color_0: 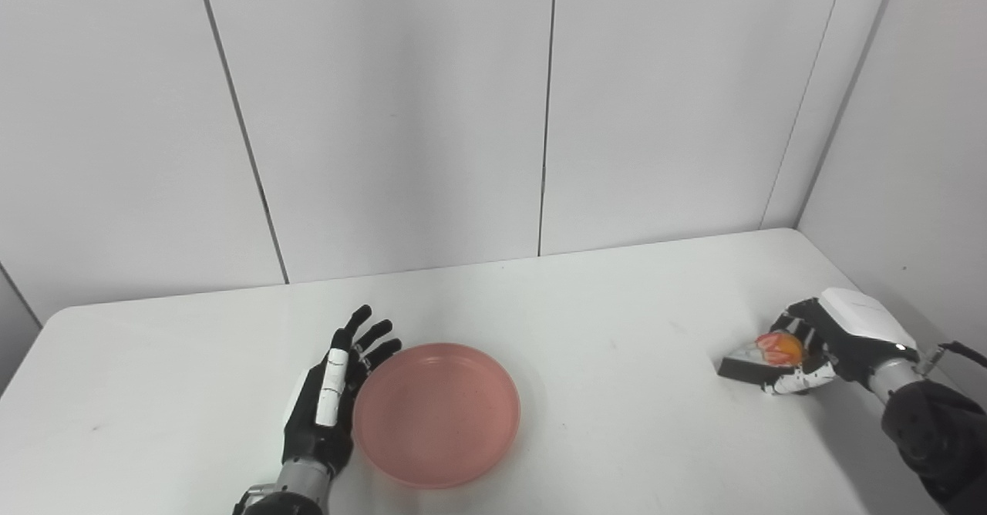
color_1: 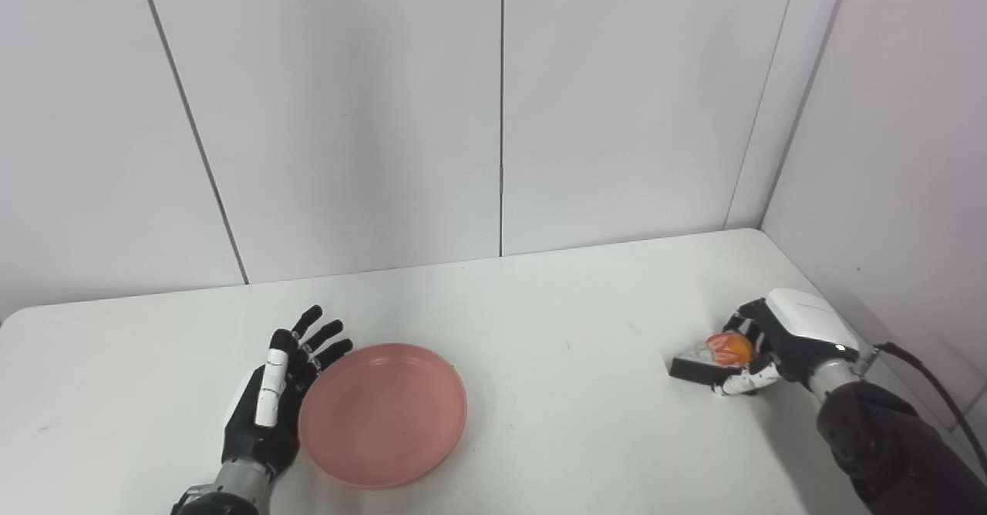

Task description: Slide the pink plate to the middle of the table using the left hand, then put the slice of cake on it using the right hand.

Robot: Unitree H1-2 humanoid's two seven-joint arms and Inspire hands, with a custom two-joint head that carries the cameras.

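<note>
No readable text (labels, numbers) anywhere.

One pink plate (color_0: 436,415) is seen on one white table (color_0: 601,322). One slice of cake (color_0: 759,357), topped by orange and red fruit pieces, is counted near the table's right edge. Two robot hands are shown: one left hand (color_0: 328,399) beside the plate and one right hand (color_0: 829,338) at the cake. Two forearms are seen entering from the bottom edge.
</note>
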